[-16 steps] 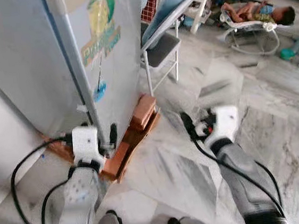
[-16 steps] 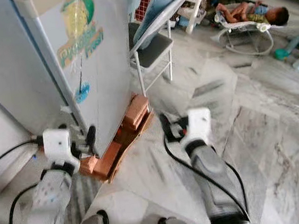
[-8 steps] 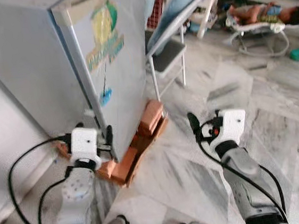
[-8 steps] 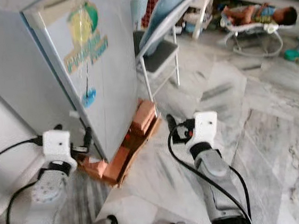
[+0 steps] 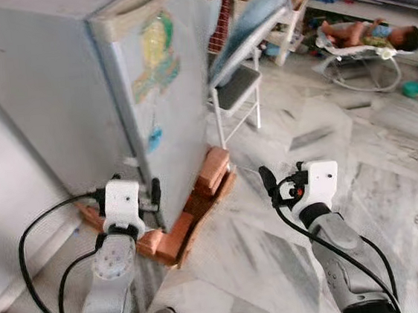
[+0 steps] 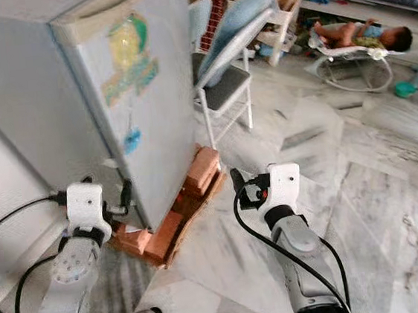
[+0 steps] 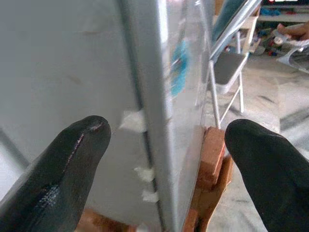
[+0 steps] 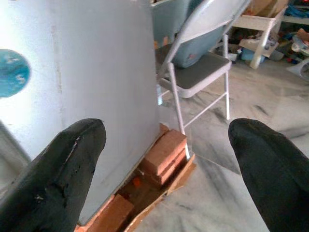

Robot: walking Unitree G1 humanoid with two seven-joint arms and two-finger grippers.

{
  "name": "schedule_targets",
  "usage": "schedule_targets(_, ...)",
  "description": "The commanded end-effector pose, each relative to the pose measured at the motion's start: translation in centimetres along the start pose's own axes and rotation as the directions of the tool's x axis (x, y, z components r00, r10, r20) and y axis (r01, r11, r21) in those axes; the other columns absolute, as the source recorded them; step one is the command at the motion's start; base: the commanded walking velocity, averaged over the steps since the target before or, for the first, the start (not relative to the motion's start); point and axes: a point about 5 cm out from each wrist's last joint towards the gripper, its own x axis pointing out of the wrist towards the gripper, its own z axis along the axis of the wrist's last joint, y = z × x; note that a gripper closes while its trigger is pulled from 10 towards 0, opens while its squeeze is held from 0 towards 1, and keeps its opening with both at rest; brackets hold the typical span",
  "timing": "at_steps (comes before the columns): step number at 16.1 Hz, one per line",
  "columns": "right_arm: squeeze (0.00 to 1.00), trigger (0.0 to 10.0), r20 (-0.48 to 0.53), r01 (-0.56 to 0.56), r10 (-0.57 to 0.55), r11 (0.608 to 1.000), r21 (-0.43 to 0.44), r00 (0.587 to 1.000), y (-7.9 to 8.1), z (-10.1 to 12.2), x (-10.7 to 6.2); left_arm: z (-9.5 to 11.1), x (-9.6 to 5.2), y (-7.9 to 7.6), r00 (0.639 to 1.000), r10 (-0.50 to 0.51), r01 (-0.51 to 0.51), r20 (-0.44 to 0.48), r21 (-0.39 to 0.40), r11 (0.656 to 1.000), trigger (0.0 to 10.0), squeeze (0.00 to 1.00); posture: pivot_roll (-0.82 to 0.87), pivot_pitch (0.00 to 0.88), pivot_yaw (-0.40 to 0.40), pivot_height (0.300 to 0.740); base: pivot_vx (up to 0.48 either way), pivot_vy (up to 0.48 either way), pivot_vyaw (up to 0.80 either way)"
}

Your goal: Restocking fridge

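Note:
A small grey fridge (image 5: pixel 61 105) stands on red bricks (image 5: pixel 212 169), its stickered door (image 5: pixel 166 86) closed. My left gripper (image 5: pixel 136 188) is open at the fridge's lower front corner. In the left wrist view the door's edge (image 7: pixel 154 121) runs between the two spread fingers (image 7: pixel 58 164). My right gripper (image 5: pixel 270 184) is open with nothing in it, held above the marble floor to the right of the bricks. The right wrist view looks along its fingers (image 8: pixel 67 159) at the door face and the bricks (image 8: pixel 165 151).
A folding chair (image 5: pixel 237 86) with a blue cushion stands close beside the fridge door. A white wall (image 5: pixel 6 222) is on the left. At the back right a person lies in a bouncer seat (image 5: pixel 361 36). Marble floor (image 5: pixel 390 167) spreads out to the right.
The whole view has shifted, so more of the fridge's top shows. Both arms keep much the same pose, the left gripper still at the fridge's lower corner.

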Motion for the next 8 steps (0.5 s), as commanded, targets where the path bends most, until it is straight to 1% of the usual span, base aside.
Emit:
schedule_targets(1,0.0,10.0,0.015,-0.017,0.017,1.0,-0.008,1.0,0.18,0.62,0.23,0.32,-0.12,0.18,1.0,0.0,-0.001,0.017,0.005,1.0,10.0,0.0,0.15,0.124,-0.089,0.74,0.0,0.394,-0.51)
schedule_targets(3,0.0,10.0,0.006,-0.024,0.024,1.0,-0.01,1.0,0.16,0.47,0.01,0.25,-0.22,0.24,1.0,0.004,-0.005,0.014,0.008,1.0,10.0,0.0,0.15,0.135,-0.094,0.74,0.0,0.381,-0.56)
schedule_targets(6,0.0,10.0,0.009,-0.034,0.034,0.999,-0.017,0.999,0.39,0.81,0.04,0.54,-0.12,-0.17,0.999,-0.028,0.028,0.029,0.0,1.0,10.0,0.0,0.14,0.156,-0.1,0.74,0.0,0.365,-0.65)
schedule_targets(8,0.0,10.0,0.009,-0.036,0.036,0.999,-0.018,0.999,0.36,0.94,0.15,0.64,-0.18,-0.36,0.999,-0.04,0.041,0.03,-0.013,0.999,10.0,0.0,0.14,0.164,-0.101,0.74,0.253,0.381,-0.7)
